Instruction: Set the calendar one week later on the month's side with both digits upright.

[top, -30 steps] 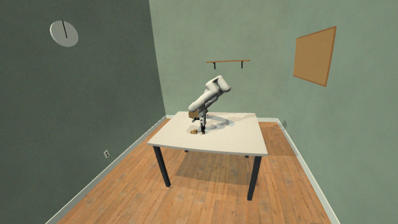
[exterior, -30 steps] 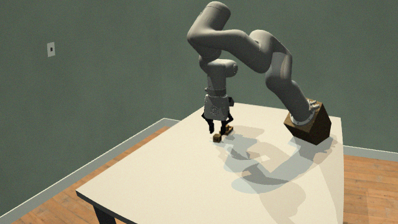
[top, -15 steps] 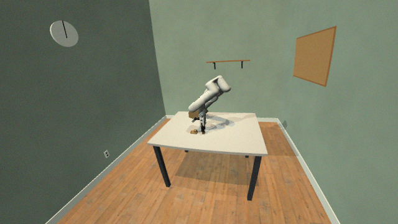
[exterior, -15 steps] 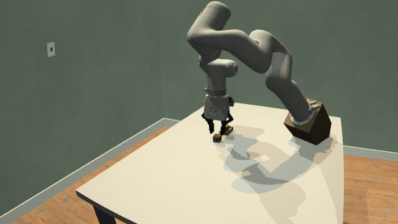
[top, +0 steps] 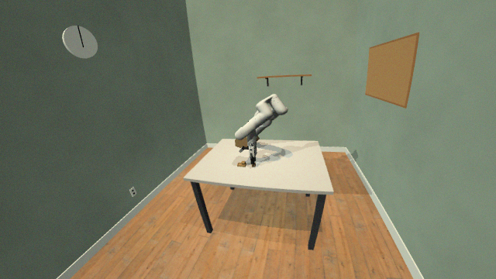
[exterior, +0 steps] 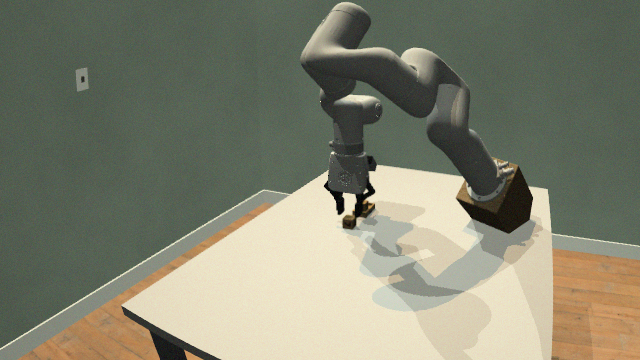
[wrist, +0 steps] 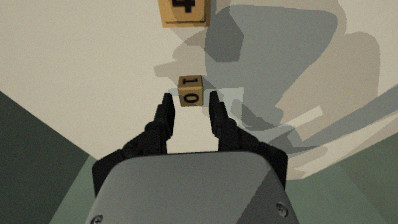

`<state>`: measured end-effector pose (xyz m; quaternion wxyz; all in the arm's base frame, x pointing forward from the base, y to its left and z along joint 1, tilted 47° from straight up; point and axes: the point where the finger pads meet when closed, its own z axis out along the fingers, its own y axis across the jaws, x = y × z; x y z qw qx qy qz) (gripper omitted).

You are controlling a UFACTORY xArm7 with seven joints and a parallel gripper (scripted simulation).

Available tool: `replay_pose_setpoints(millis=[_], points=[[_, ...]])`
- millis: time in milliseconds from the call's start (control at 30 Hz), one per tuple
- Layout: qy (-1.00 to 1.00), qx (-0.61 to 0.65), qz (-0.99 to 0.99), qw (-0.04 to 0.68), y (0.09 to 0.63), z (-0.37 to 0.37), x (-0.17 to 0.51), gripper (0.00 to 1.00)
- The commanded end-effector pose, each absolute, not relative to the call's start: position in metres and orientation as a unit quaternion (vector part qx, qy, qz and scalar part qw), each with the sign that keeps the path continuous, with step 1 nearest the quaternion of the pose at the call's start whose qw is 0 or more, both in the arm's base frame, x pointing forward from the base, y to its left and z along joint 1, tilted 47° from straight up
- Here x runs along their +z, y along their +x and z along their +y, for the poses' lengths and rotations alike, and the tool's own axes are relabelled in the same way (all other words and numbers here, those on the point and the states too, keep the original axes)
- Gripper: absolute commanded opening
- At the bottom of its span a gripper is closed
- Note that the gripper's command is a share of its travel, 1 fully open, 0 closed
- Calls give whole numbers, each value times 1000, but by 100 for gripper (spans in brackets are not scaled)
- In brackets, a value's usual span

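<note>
A small wooden cube [wrist: 190,90] lies alone on the white table, showing the digits 1 and 0 on two faces. It also shows in the exterior view [exterior: 349,221]. My gripper [wrist: 191,101] points straight down just above this cube, with its fingers half open and nothing between them. It also shows in the exterior view [exterior: 349,207]. A second wooden piece with the digit 4 [wrist: 183,12] lies a little farther on, cut off by the top edge. I cannot tell whether it is the tray or a cube in it. It also shows behind the gripper in the exterior view [exterior: 368,207].
The arm's brown wooden base block [exterior: 496,200] stands at the table's far right corner. The arm's shadows fall across the table between the base and the cube.
</note>
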<state>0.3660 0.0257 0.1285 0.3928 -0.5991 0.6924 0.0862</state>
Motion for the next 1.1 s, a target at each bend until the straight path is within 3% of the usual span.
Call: replay_pose_setpoints(millis=[0,1067], points=[[-598,85,693,393,366,24,129,47],[-598,85,693,393,378,39,112,47]])
